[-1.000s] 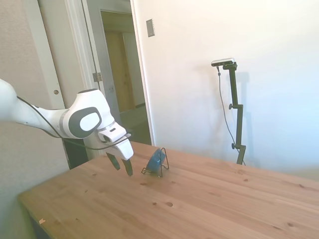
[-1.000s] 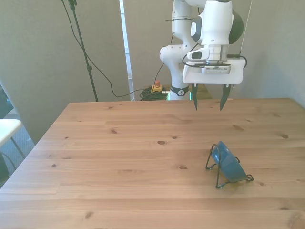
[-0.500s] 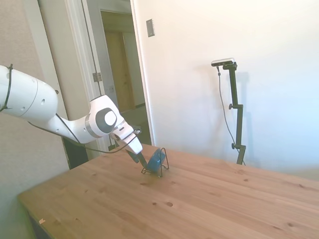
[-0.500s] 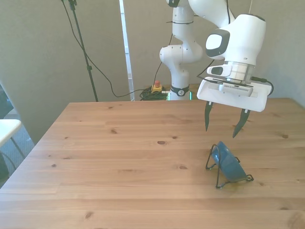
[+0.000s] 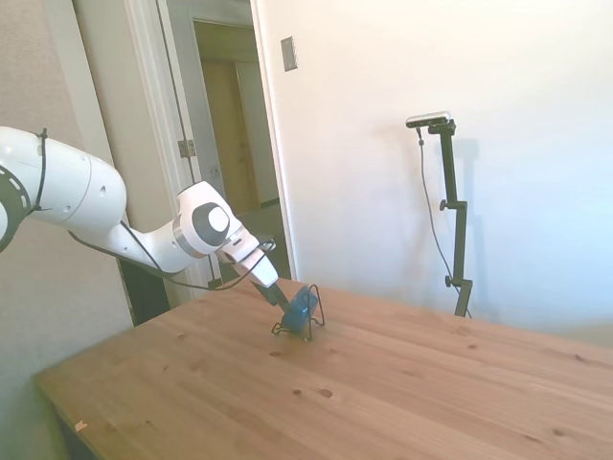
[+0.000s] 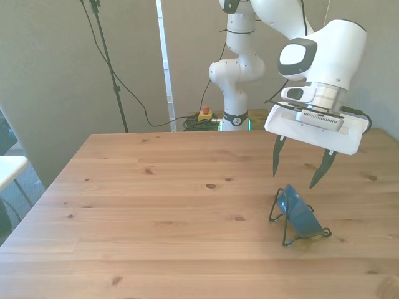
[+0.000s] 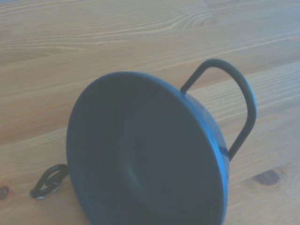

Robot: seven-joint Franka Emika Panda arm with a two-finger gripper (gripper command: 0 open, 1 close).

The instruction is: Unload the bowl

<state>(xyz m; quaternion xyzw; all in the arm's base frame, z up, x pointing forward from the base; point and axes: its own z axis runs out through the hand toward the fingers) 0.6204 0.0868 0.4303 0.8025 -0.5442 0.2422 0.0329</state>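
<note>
**Teal bowl propped in its rack, claw poised above**

Teal-blue bowl (image 6: 298,212) tilted on edge in a thin black wire rack (image 6: 282,228), toward the front view's right on the wooden table (image 6: 156,212). Dark inside turned up toward the wrist camera, one wire loop rising behind the rim. Claw (image 6: 298,169) wide open, empty, hanging just above and behind the bowl's upper rim, touching nothing. In the side view, fingertips very near the top edge, contact or gap hard to tell.

Approach step, by the look of it: lined up, not yet gripping. Next move likely a short descent so one finger slips inside the rim and the other outside, then a firm close. After that, a lift up and clear of the wire loops. Risk worth watching: a light rack dragged or tipped along with the bowl.
</note>
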